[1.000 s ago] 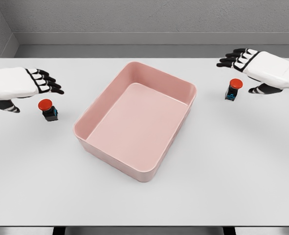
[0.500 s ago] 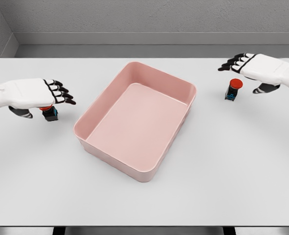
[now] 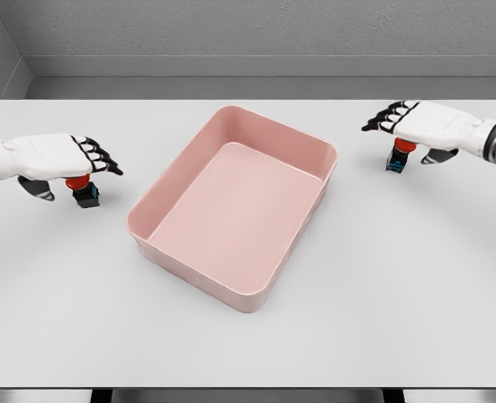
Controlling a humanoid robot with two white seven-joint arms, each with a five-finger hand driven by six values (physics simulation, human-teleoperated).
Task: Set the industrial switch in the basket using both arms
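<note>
— Switches, then: where did they sit?

— Two were on the white table (image 3: 382, 294), neither one inside the pink basket (image 3: 235, 214). The left switch (image 3: 85, 191) stood upright near the table's left side, a small gap away from the basket's left wall. The right switch (image 3: 397, 156) stood upright just beyond the basket's far right corner, a small gap away from it. Each had a red cap on a dark body with a blue part low down.

— And the hands?

— The left hand (image 3: 50, 157) lay palm down directly over the left switch, hiding most of its red cap. Its fingers (image 3: 98, 157) were stretched out toward the basket and slightly fanned, with the thumb (image 3: 38, 189) hanging below on the outer side. The right hand (image 3: 424, 122) sat over the right switch in the same way, fingers (image 3: 386, 115) extended leftward and a little apart, thumb (image 3: 436, 155) on the outer side.

— Were they gripping?

— Neither hand had closed around its switch. Whether the palms touched the caps, I could not tell.

— The basket itself?

— It sat rotated at an angle in the middle of the table, between both hands.
</note>
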